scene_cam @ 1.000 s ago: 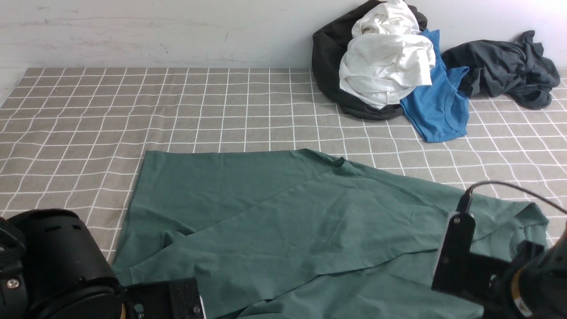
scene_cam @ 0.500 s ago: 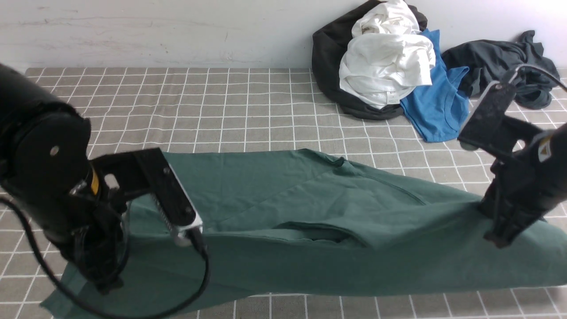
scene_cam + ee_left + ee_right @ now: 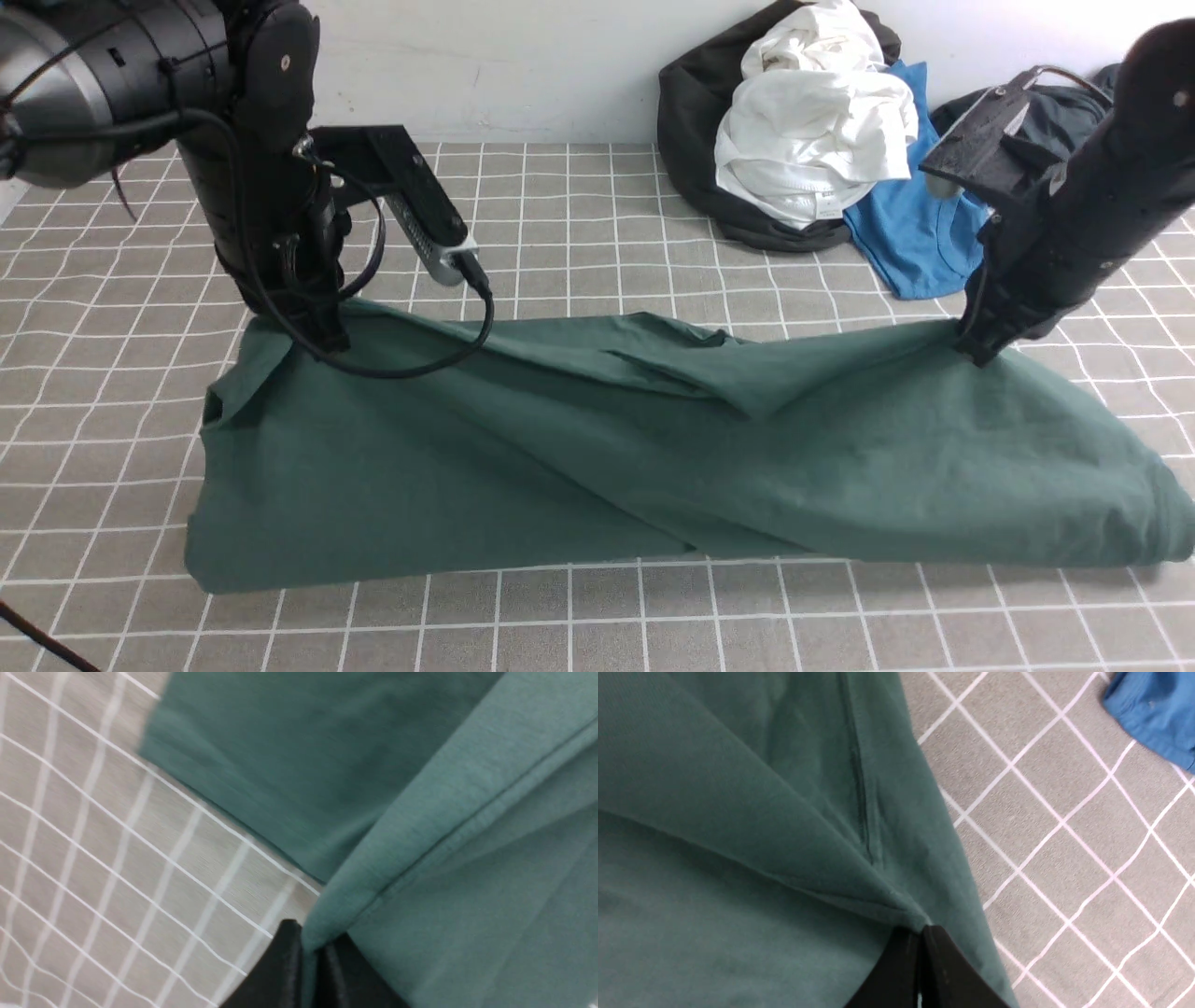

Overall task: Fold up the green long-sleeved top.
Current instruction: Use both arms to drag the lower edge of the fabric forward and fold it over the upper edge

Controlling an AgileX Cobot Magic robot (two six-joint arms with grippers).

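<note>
Top: the large dark forest-green cotton long-sleeved top (image 3: 653,467) lies across the near half of the bench (image 3: 560,215), stretched from left to right.
Near edge: it rests on the bench in a long, rounded fold.
Far edge: it is raised off the bench at both ends and sags in between, with a loose flap of cloth lying near the middle.
Left end effector: the black left end effector (image 3: 322,338) points down at the far left corner of the top; its fingertips (image 3: 289,952) are pinched tight on a seamed fold of the green cloth.
Right end effector: the black right end effector (image 3: 976,353) points down at the far right end; its jaws are pressed together on a gathered peak of the same cloth (image 3: 738,812).
Bench: it is covered in grey cloth with a white grid.
Far right corner: a heap of a black garment (image 3: 686,121), a white garment (image 3: 812,140) and a bright blue sleeveless top (image 3: 920,233), well apart from the green one.
</note>
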